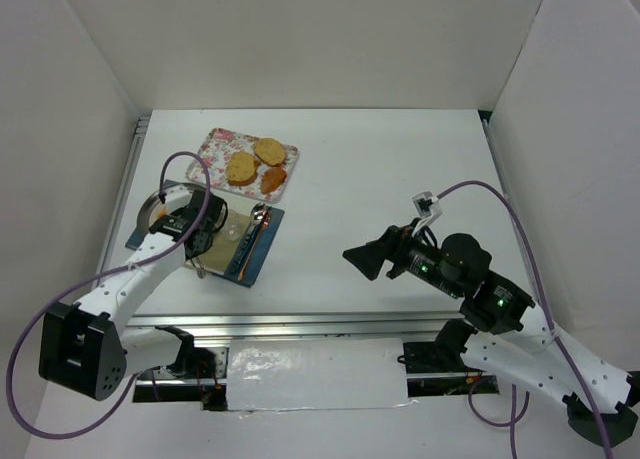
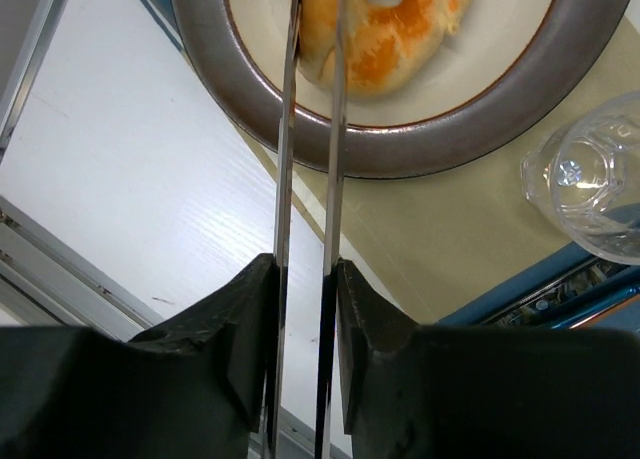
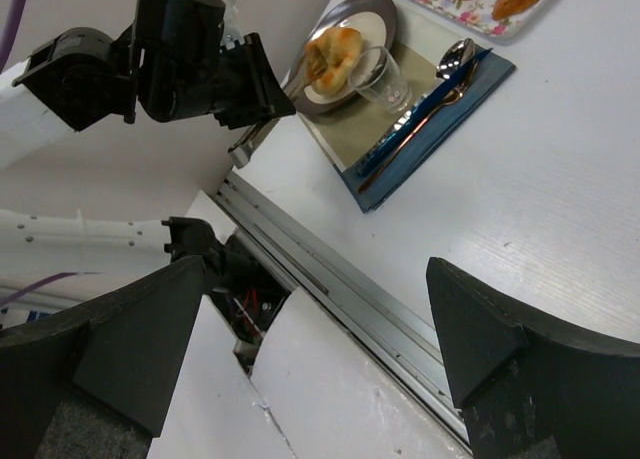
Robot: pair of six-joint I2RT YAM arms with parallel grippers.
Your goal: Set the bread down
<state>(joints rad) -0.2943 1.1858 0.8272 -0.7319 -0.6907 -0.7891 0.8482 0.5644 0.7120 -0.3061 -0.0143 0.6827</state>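
Two black fingers (image 2: 250, 329) of the left gripper (image 2: 305, 279) were clenched on a pair of metal tongs (image 2: 333, 179). The thin blades of the tongs ran side by side with a narrow gap between them, out from the jaws and over the near rim of the plate (image 2: 480, 124). The blades crossed the left part of the bread (image 2: 400, 39), which lay on the plate's pale centre. Their tips were cut off by the top edge of the left wrist view, so it could not be told whether they pinched the bread or only lay across it.

The plate sat on a beige placemat (image 2: 440, 249), and a clear glass (image 2: 590, 189) stood upright just beside it on the same placemat. A blue mat (image 2: 545, 301) showed from under the placemat's edge, and the white table (image 2: 130, 199) lay around it.

The right gripper (image 3: 315, 269) hung above bare table well to the right of the plate, its fingers (image 3: 140, 339) spread wide and holding nothing.

On the blue mat's right strip lay a spoon (image 3: 457, 57) next to a long blue-handled piece (image 3: 430, 104), possibly a knife. Just beyond the blue mat sat a floral tray (image 1: 215, 144) holding two toasted slices (image 1: 241, 167) and a smaller reddish-orange piece (image 1: 272, 181).
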